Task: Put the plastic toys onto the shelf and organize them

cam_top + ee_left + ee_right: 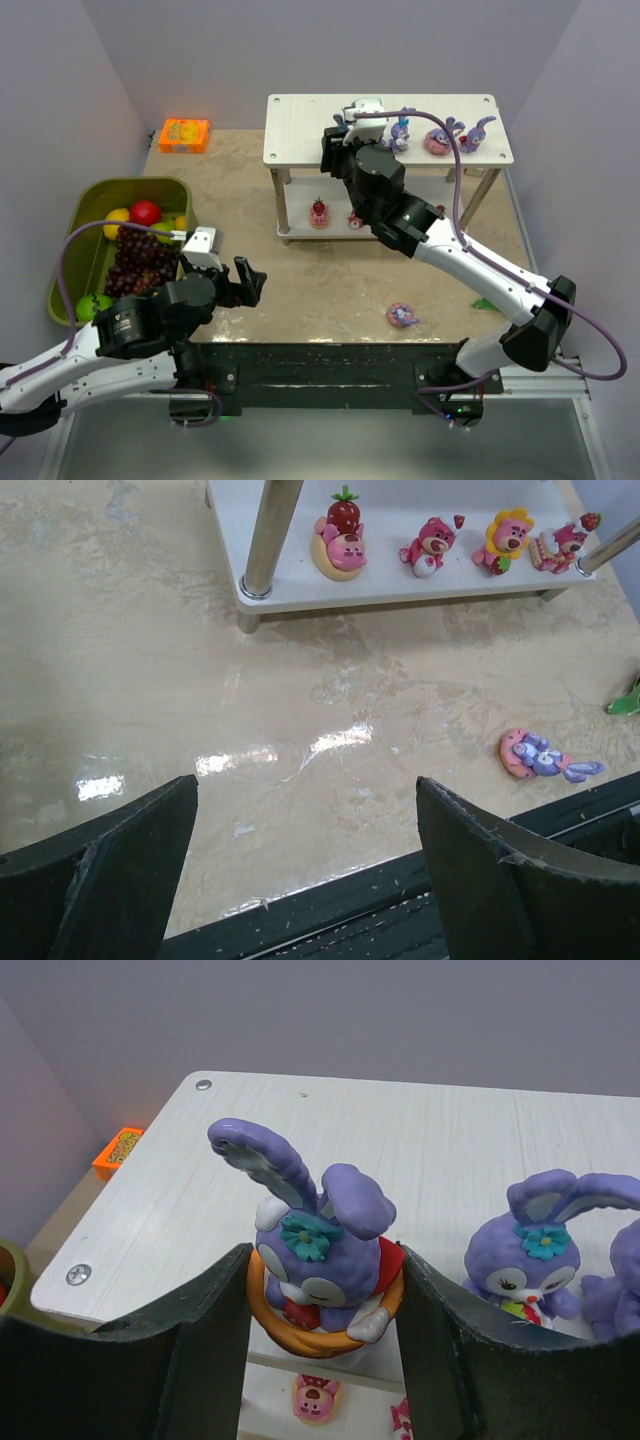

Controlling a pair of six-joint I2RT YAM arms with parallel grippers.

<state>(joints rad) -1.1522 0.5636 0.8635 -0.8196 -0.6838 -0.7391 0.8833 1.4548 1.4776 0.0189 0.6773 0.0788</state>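
Done: four cake figures (430, 548) stand in a row on the lower board of the shelf (300, 130); other bunnies (535, 1260) stand on the top board, just right of the right jaws.
Left: one donut bunny (540, 756) lies on its side on the table, ahead and right of the left jaws.
Right gripper (325, 1295): jaws closed to the width of an orange-based bunny (322, 1260), pressing its base on both sides at the top board's near edge; whether it rests on the board is hard to tell.
Left gripper (305, 820): jaws spread wide, holding and touching nothing.
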